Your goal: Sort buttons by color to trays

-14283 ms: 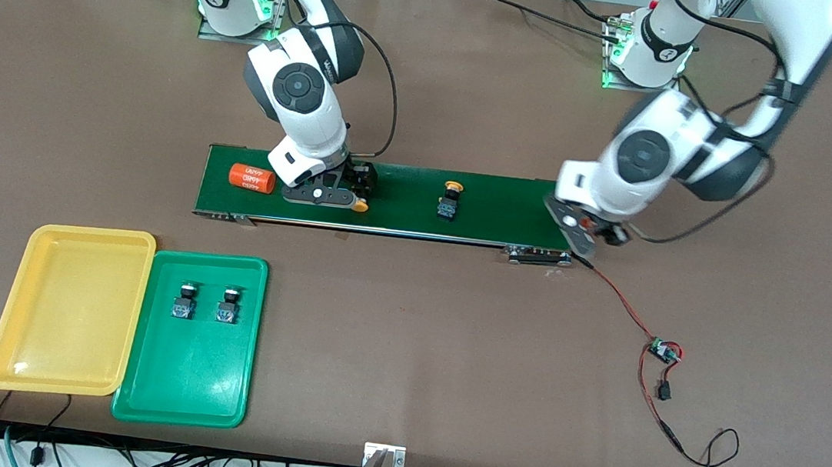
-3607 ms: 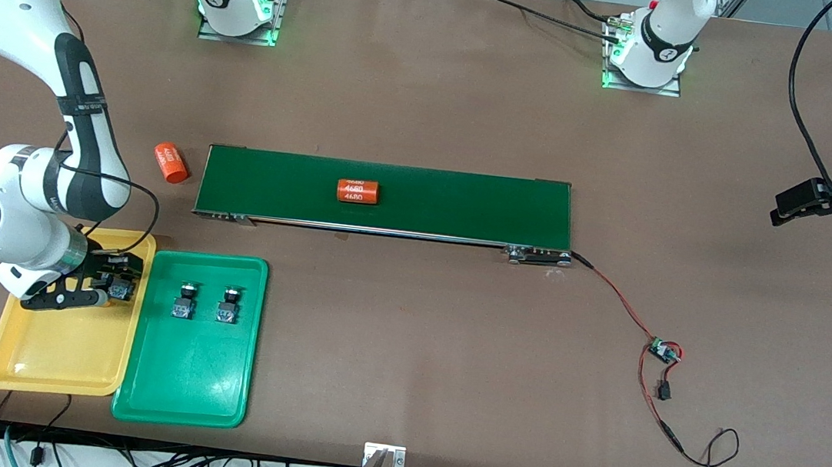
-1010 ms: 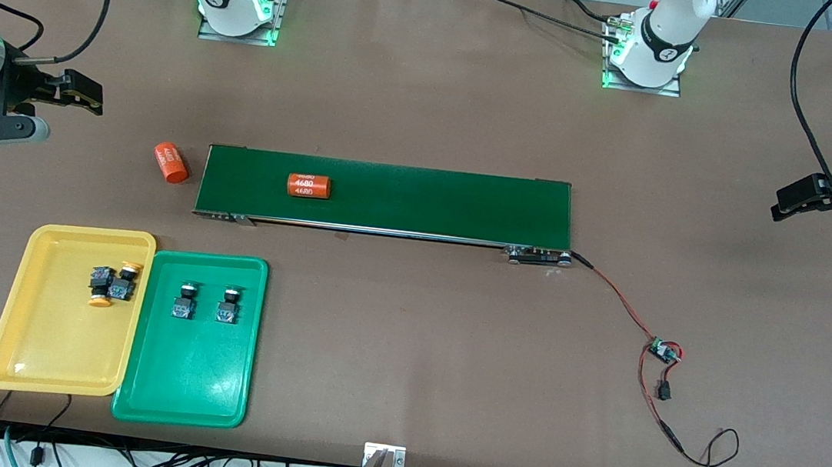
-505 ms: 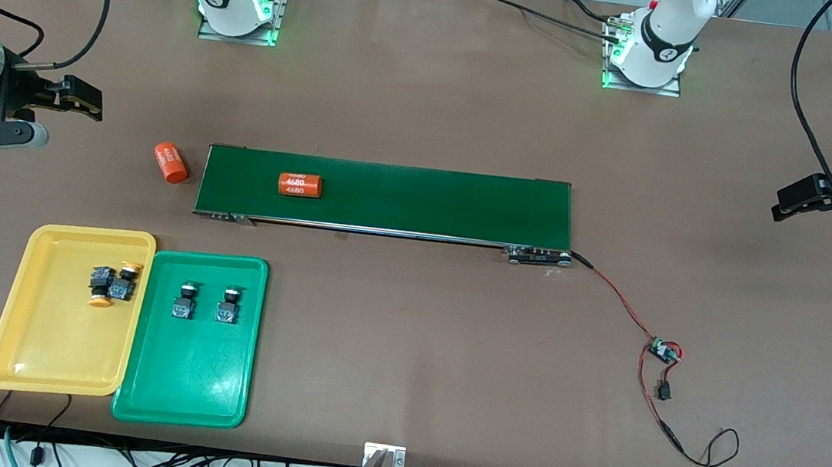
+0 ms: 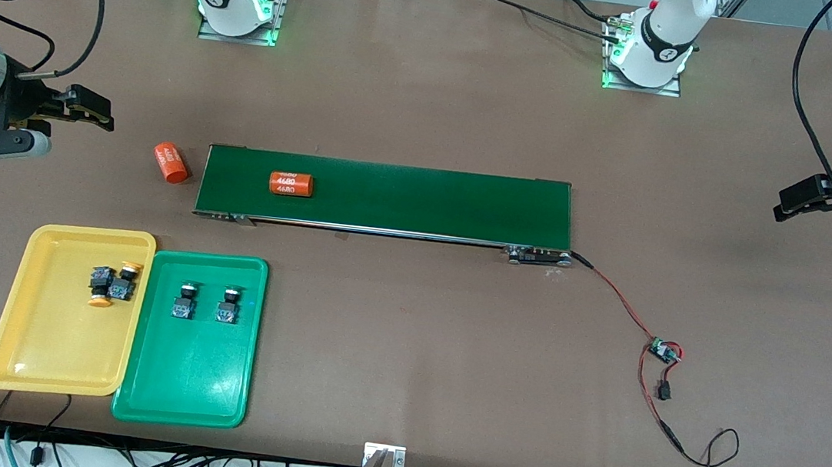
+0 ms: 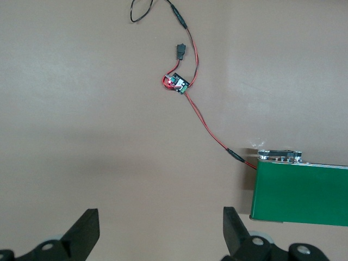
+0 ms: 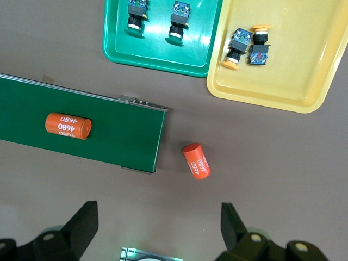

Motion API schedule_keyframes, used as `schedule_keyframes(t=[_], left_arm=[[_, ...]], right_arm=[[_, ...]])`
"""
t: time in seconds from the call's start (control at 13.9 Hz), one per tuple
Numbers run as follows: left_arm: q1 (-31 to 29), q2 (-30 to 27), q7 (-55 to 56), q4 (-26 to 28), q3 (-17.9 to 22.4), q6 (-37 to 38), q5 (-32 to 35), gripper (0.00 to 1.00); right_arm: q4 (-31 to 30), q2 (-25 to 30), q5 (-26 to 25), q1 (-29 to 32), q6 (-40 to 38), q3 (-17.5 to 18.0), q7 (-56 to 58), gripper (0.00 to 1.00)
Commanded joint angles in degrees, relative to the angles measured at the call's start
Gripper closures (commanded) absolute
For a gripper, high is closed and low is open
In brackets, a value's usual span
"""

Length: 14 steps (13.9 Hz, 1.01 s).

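Lying side by side and touching, the two yellow buttons (image 5: 111,283) sit in the yellow tray (image 5: 33,348), and the two green buttons (image 5: 204,302) stand apart in the green tray (image 5: 191,388) beside it. The right gripper (image 5: 81,113) hangs over bare table at its arm's end, fingers spread and empty. The left gripper (image 5: 802,201) does likewise at the other end, fingers also apart.

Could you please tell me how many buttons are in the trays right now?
4. Two yellow-capped buttons lie touching in the yellow tray; two green buttons stand side by side in the green tray. None seems hidden.
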State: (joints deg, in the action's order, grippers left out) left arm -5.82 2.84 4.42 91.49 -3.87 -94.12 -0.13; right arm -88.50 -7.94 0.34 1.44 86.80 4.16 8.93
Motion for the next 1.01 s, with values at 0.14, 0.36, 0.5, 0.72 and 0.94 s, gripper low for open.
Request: schedule_keyframes(t=[0.14,0.36,0.5,0.72,0.94], left_arm=[[0.28,-0.29,-0.46,-0.35,0.45,0.87,-1.10,0.00],[0.28,-0.29,-0.46,-0.35,0.45,0.87,-1.10,0.00],[0.28,-0.29,-0.46,-0.35,0.45,0.87,-1.10,0.00],[0.28,-0.29,-0.46,-0.35,0.27,0.87,-1.10,0.00],[0.28,-0.29,-0.46,-0.43,0.10,0.87,-1.10,0.00]], right_arm=[[1.05,-0.50,1.15,0.23,0.82,-0.03,-0.58,0.00],[1.14,-0.85,1.15,0.23,2.41,-0.03,-0.49,0.00],[1.05,-0.94,1.15,0.23,2.50,-0.03,-0.58,0.00],[1.14,-1.20,1.24,0.23,3.11,-0.03,-0.58,0.00],[1.05,-1.20,1.24,0.23,3.11,-0.03,-0.58,0.00]])
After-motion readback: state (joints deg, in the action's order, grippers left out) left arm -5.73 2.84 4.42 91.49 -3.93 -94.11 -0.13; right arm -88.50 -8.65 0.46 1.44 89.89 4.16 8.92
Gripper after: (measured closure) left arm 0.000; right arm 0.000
